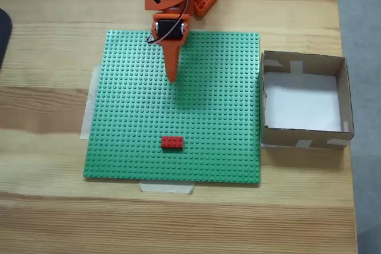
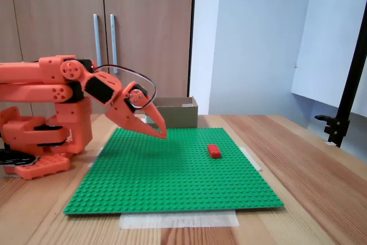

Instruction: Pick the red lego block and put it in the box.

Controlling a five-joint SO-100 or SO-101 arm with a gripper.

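Observation:
The red lego block (image 1: 172, 142) lies flat on the green baseplate (image 1: 226, 99) near its front edge; in the side fixed view the red lego block (image 2: 214, 151) sits right of the arm. My orange gripper (image 1: 172, 77) hovers above the plate's rear half, pointing down, jaws together with nothing between them. From the side, the gripper (image 2: 162, 135) is shut, its tip just above the studs and well short of the block. The box (image 1: 303, 100), brown cardboard with a white bottom, stands right of the plate; the box (image 2: 175, 112) appears behind the plate in the side view.
The baseplate (image 2: 172, 170) is taped to a wooden table (image 1: 47, 117). The arm's orange base (image 2: 40, 142) stands at the plate's rear edge. A dark object (image 1: 3, 34) sits at the table's left edge. A black stand (image 2: 344, 107) rises at the right.

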